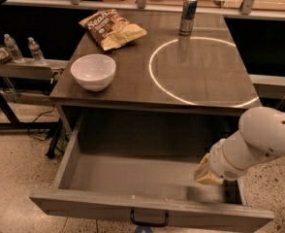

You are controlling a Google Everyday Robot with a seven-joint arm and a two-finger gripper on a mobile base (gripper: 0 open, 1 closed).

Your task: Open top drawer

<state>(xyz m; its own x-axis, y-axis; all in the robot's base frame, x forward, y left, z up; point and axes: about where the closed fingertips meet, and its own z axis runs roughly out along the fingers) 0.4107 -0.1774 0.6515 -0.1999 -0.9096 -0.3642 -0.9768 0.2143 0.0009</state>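
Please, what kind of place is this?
Probably a robot test area arranged like an office snack counter. A chip bag, a white bowl and a can are on the grey table, cables lie on the speckled floor, and the gripper sits inside the open top drawer, near its right wall.

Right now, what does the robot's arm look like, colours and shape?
The arm is a smooth white shell: a fat rounded link narrowing to a white cylindrical wrist. The gripper, at the right front of the open top drawer, shows as a tan, blocky tip. No cables show on the arm.
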